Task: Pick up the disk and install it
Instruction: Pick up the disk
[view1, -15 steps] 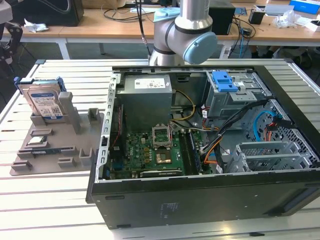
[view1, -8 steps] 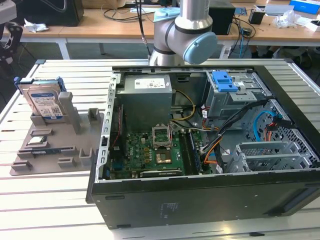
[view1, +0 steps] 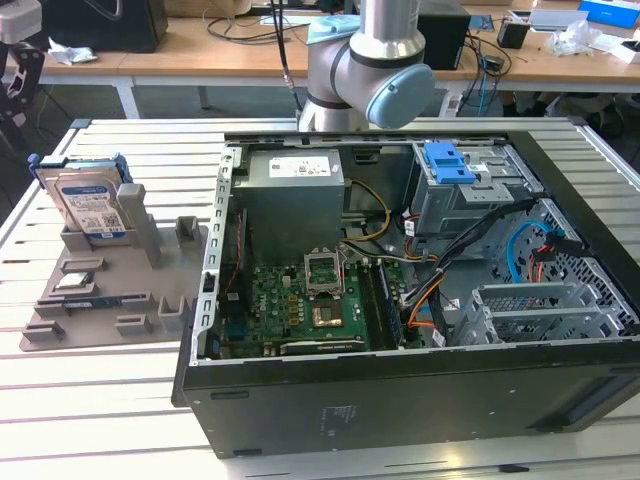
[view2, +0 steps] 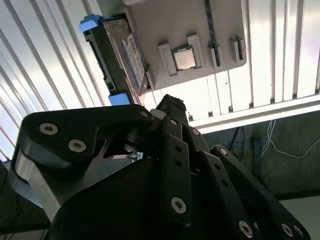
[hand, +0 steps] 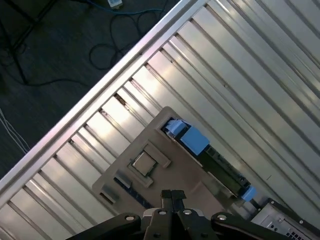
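So from the exterior view: the disk (view1: 88, 208) is standing on edge in a slot of the grey holder tray (view1: 150, 275), over on the exterior view's left, on the slatted metal table (view1: 90, 400). The open PC case (view1: 400, 400) lies on its side just beside the tray, motherboard (view1: 300, 300) showing. A blue bracket (view1: 449, 162) sits on top of the grey drive cage (view1: 470, 200). The arm (view1: 365, 70) looms at the back, above the case.

In the second wrist view, the gripper (view2: 172, 104) hangs above the tray (view2: 180, 20) with its fingers pressed together and nothing between them. The disk (view2: 116, 52) is nearby in its slot, blue carrier around it, clear of the fingertips. A processor chip (view2: 184, 59) lies in a pocket of the tray.

First wrist view, same deal: the gripper (hand: 172, 196) is closed up and empty over the tray (hand: 155, 132). The disk (hand: 220, 165) shows edge-on, blue tab (hand: 189, 137) at one end, and the chip (hand: 144, 164) sits close by.
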